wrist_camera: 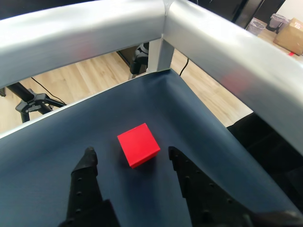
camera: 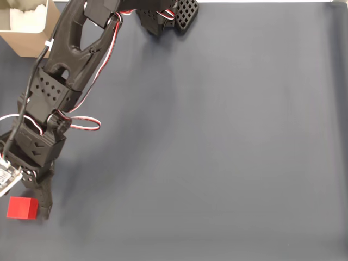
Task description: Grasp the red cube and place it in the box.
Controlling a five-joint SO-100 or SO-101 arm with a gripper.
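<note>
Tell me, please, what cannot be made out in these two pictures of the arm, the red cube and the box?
- The box in the fixed view: cut off by the top and left edges, so its full outline and contents stay unclear.
- The gripper: in the fixed view the arm covers most of it.
- The red cube: whether the fingertips stand level with it or above, the wrist view cannot settle.
</note>
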